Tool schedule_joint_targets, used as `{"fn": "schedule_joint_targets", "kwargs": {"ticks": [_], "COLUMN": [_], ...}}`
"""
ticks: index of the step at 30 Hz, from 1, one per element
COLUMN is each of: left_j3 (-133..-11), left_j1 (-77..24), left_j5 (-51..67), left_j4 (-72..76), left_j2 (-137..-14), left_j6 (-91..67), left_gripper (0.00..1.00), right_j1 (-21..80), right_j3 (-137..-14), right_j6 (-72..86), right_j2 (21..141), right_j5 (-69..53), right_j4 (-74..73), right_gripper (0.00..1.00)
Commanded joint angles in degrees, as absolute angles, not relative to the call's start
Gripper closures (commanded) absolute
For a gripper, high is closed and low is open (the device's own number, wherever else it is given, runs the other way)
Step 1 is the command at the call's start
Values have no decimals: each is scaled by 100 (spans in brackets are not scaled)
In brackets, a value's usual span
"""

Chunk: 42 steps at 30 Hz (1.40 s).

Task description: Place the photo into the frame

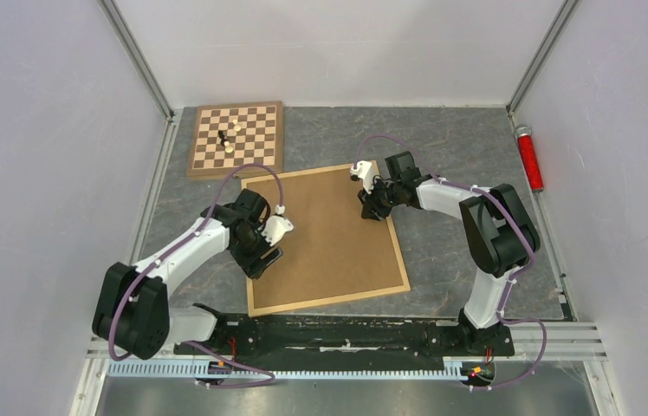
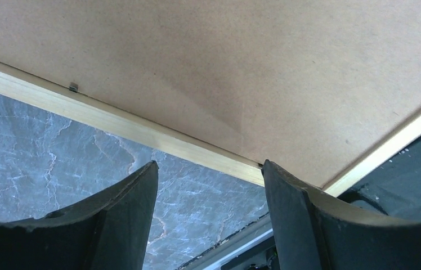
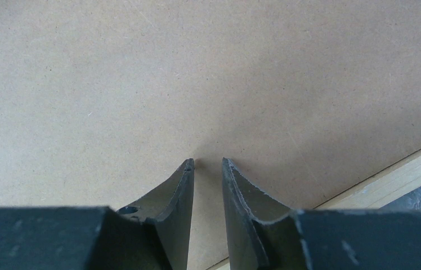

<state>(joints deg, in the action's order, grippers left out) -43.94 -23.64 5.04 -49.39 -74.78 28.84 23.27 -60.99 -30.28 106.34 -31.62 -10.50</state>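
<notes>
The frame [image 1: 330, 301], thin light wood, lies flat mid-table with a brown backing board [image 1: 329, 234] filling it. The photo is hidden. My left gripper [image 1: 262, 260] is open at the frame's left edge. In the left wrist view its right fingertip [image 2: 287, 197] touches the wooden border [image 2: 140, 130] near a corner, and the other finger is over bare table. My right gripper [image 1: 371, 208] is over the board near the far right corner. Its jaws [image 3: 208, 163] stand a narrow gap apart with nothing between them, tips at the board [image 3: 197, 73].
A checkered chessboard [image 1: 236, 137] with a few pieces stands at the back left, just beyond the frame. A red cylinder [image 1: 528, 158] lies along the right wall. A small metal tab [image 2: 74, 86] sits on the frame's inner edge. The black arm rail [image 1: 346, 334] runs along the near edge.
</notes>
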Motion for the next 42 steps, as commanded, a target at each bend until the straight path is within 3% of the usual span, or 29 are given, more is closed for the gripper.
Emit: {"fn": "schedule_joint_targets", "kwargs": {"ticks": [1, 8, 16, 42], "left_j3": [-4474, -4591, -4049, -4196], "left_j1": [-2364, -2383, -2382, -2502], "left_j5": [1017, 1321, 458, 598], "left_j4": [-5322, -6203, -5064, -4916], "left_j2": [-7015, -6760, -6582, -7299], "left_j6": [3308, 3928, 4341, 4584], "left_gripper": [26, 28, 28, 29], "right_j1": [2375, 2375, 2380, 2379], "right_j3": [-5721, -5802, -5790, -5810], "right_j6": [-2988, -2936, -2886, -2925], "right_j2": [11043, 11117, 11118, 11100], "right_j5": [-2883, -2865, -2848, -3060], "right_j4": [-2249, -2228, -2198, -2205], "right_gripper": [72, 72, 73, 73]}}
